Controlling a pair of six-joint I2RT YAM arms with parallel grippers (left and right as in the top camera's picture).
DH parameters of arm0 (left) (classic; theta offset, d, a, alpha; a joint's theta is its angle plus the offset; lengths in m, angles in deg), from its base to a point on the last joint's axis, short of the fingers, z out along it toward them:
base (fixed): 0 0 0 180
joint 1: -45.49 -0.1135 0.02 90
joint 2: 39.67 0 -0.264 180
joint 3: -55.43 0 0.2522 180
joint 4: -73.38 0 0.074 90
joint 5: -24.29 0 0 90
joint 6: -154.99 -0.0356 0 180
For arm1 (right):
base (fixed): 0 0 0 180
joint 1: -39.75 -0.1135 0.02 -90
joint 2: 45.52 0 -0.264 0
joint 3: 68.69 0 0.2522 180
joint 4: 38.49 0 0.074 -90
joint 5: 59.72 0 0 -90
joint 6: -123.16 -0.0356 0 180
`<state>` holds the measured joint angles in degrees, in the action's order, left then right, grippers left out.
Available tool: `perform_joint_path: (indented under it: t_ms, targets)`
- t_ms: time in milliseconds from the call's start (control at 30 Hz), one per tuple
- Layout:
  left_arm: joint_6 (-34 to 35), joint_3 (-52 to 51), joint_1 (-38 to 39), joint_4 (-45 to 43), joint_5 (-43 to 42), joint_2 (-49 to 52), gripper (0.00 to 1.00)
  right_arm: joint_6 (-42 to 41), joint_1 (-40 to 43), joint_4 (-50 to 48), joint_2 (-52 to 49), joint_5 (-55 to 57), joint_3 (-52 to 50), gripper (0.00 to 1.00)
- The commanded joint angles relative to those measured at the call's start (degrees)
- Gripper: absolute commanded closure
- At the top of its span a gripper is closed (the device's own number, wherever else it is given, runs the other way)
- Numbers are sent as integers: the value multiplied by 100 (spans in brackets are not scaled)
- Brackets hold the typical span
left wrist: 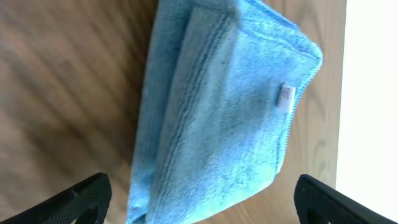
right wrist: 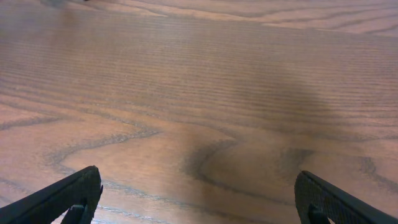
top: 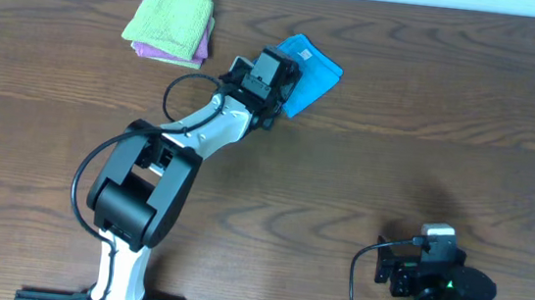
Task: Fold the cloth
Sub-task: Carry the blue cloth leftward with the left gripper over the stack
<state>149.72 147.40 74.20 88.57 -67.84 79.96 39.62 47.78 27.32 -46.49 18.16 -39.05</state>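
Hanging over the folded cloth [left wrist: 230, 118], the left gripper [left wrist: 202, 198] stands wide open, holding nothing — the right gripper [right wrist: 198, 194], well apart from the cloth, gapes equally wide, empty.

Green cloth [top: 169, 15] atop purple cloth [top: 168, 56]

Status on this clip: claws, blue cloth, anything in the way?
Left claw open above the cloth. Right claw open over table. Cloth folded in layers, tag up. Green-pink stack apart, nothing blocking.
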Motion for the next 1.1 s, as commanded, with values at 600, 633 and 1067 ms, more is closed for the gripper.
perform_joint_path:
  t_ms: [600,633,1067]
  targets:
    - [-549,-20,-22,-942,254,1040,5,-42,44,15,46,-11,-26,1]
    - [-549,-20,-22,-940,256,1045,4,-42,44,13,46,-11,-26,1]
    - [-546,-15,-55,-1088,243,1034,94,-42,44,13,46,-11,-26,1]
